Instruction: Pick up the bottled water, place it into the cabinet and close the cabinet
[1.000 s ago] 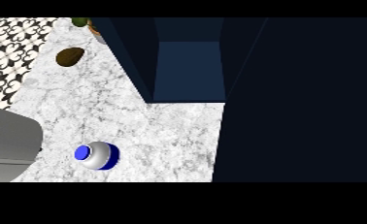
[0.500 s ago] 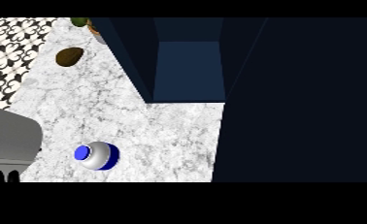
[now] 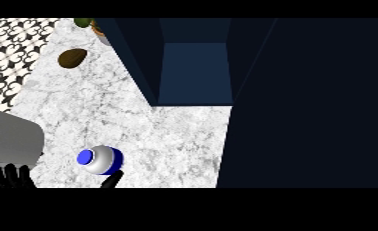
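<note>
The bottle (image 3: pixel 100 160) stands upright on the marble bench (image 3: pixel 148 125), near its front edge and well to the left of the open cabinet (image 3: pixel 196 72). Seen from above, it shows a blue cap and a rounded pale shoulder. A black hand tip (image 3: pixel 112 180) rises at the lower edge just below the bottle, close to it, with no contact that I can confirm. More dark fingers (image 3: pixel 15 176) show at the lower left corner, under a grey forearm (image 3: pixel 18 142). Which hand each belongs to is unclear, and I cannot tell whether either is open or closed.

The bottle is likely light, with a smooth, slightly yielding plastic wall that could slip or dent. Being tall and narrow, it would tip easily if pushed at the cap. The body below the shoulder looks the best place to hold it, wrapped from the side and kept upright for the carry into the cabinet's dark blue recess. The cabinet door (image 3: pixel 303 105) stands open at the right.

A brown oval thing (image 3: pixel 72 58) lies far back on the bench.
</note>
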Controlling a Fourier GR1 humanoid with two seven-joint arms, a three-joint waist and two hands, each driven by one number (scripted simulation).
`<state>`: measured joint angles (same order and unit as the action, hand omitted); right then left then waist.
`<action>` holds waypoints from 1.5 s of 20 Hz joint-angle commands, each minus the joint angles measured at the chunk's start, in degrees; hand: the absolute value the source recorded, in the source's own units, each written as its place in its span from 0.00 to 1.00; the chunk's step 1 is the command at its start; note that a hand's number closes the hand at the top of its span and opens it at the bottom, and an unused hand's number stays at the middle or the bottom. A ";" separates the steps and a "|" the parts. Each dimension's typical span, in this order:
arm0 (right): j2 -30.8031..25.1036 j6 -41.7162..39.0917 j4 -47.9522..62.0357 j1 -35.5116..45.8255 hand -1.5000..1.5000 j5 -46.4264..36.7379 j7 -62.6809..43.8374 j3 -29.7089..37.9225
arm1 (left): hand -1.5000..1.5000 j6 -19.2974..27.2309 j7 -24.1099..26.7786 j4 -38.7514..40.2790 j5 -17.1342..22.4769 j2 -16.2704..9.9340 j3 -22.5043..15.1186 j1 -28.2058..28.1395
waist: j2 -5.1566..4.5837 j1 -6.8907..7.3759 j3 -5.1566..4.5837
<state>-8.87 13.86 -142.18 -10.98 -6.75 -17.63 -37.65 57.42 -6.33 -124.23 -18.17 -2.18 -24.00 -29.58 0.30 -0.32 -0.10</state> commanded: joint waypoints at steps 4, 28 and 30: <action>-4.78 0.53 -6.36 -3.23 0.00 -5.47 0.20 -1.04 | 0.00 -3.23 3.99 8.45 10.94 -0.71 7.83 6.26 | -0.09 -0.18 0.02; -5.65 7.11 -7.24 4.29 0.00 -7.65 -6.01 -2.94 | 0.00 -7.77 42.85 44.55 43.38 2.17 10.96 17.28 | -0.18 0.05 -0.01; -6.33 8.80 -7.01 0.46 0.00 -10.87 -3.26 -8.34 | 0.00 -9.96 44.46 46.81 44.49 2.17 12.80 17.12 | -0.08 -0.21 0.01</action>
<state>-13.87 21.96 -141.51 -8.34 -9.13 -17.61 -42.46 46.60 33.82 -81.62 22.92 -0.04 -11.22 -13.78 0.18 -0.38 -0.09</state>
